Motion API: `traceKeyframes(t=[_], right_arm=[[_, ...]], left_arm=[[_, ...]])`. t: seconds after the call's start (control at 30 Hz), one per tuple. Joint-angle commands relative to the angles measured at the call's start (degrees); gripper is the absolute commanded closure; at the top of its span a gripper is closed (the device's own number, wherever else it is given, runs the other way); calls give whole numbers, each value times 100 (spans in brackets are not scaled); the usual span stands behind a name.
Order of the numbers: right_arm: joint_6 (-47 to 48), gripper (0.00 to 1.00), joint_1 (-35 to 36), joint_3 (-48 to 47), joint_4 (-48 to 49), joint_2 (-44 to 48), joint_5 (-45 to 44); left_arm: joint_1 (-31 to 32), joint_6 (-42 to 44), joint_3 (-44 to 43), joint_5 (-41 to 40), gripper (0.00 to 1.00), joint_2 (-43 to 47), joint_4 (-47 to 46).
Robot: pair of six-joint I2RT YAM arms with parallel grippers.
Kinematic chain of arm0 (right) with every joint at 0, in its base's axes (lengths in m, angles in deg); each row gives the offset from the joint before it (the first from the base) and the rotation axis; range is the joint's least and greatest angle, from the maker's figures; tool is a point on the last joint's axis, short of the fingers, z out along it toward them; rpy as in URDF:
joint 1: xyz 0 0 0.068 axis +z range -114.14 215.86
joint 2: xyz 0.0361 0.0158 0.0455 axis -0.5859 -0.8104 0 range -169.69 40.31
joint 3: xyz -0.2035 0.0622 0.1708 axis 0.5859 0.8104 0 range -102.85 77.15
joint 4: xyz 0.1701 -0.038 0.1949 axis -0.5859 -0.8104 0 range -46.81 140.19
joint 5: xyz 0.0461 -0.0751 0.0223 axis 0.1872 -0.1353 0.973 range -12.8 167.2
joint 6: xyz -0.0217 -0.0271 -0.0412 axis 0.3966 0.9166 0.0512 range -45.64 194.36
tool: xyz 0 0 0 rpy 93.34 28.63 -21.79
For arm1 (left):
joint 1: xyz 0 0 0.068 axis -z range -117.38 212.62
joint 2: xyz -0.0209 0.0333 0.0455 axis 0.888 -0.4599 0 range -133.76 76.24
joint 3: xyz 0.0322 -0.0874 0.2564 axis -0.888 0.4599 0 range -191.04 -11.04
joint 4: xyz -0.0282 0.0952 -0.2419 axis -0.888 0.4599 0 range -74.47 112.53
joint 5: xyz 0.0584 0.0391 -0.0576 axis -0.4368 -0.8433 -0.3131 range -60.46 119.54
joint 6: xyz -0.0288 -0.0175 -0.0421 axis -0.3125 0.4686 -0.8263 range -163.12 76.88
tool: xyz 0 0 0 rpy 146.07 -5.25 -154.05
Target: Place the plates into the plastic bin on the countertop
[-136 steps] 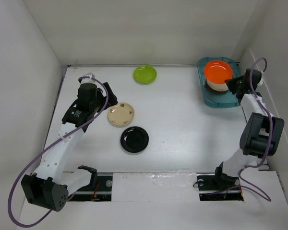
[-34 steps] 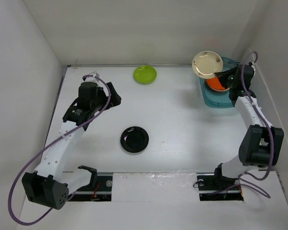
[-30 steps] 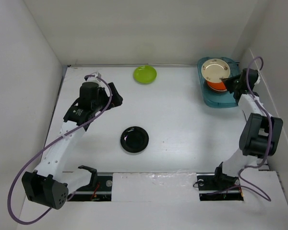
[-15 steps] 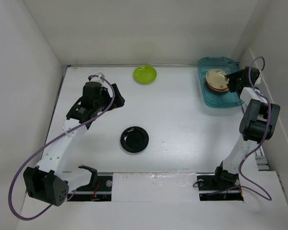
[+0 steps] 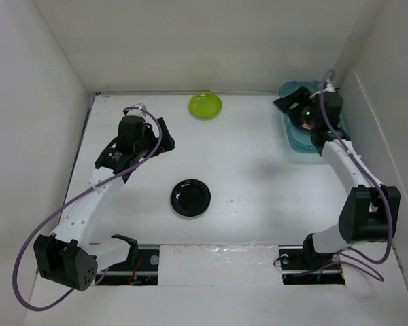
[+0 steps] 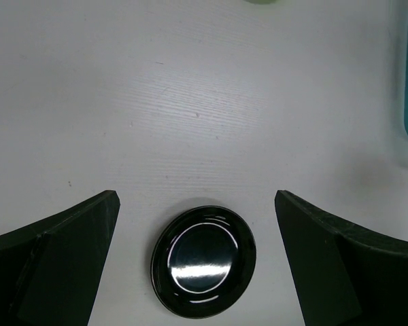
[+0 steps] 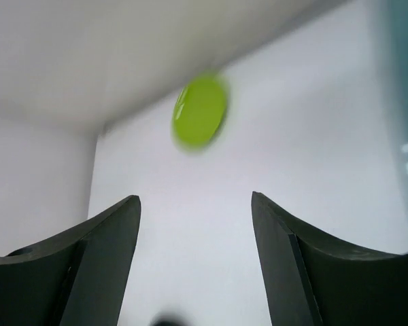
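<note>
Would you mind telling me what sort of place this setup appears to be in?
Probably a lab robot test cell, not a real kitchen: plain white walls box in the white countertop, and the left arm and right arm are mounted at its near edge.

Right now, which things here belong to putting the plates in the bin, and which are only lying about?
Belongs to the job:
black plate
lime green plate
plastic bin
countertop
left hand and right hand, both open

Not part of the job:
purple cable
white walls
mounting rail at the near edge
</note>
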Motion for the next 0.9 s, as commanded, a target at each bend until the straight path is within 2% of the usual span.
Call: traceKeyframes(t=[0.0, 0.07, 0.1, 0.13, 0.2, 0.3, 0.57, 0.8, 0.87], right_arm=[[850, 28, 986, 908, 98, -9, 1200], [903, 30, 1408, 1347, 668, -61, 2162], [903, 30, 1836, 1663, 1158, -158, 2395], [1007, 31, 2067, 1744, 1250, -402, 2571], [1061, 31, 2671, 1858, 1251, -606, 2425], [1167, 32, 3209, 2069, 1443, -931, 2187], [851, 40, 3959, 2282, 2304, -1959, 2081], [174, 65, 4020, 2141, 3043, -3032, 2221], [16, 87, 3967, 2140, 3043, -3156, 2221]], left_arm=[[-5, -308, -64, -632, 0, 83, 58], [-5, -493, -117, -904, 0, -48, 182], [-5, -494, -169, -906, 0, -49, 260], [-5, -494, -169, -906, 0, -101, 261], [-241, -494, -117, -485, 0, -101, 191], [-242, -441, -187, -606, 0, -163, 217], [-242, -388, -187, -731, 0, -58, 217], [-242, -336, -187, -668, 0, -110, 217], [-242, -336, -187, -668, 0, -110, 217]])
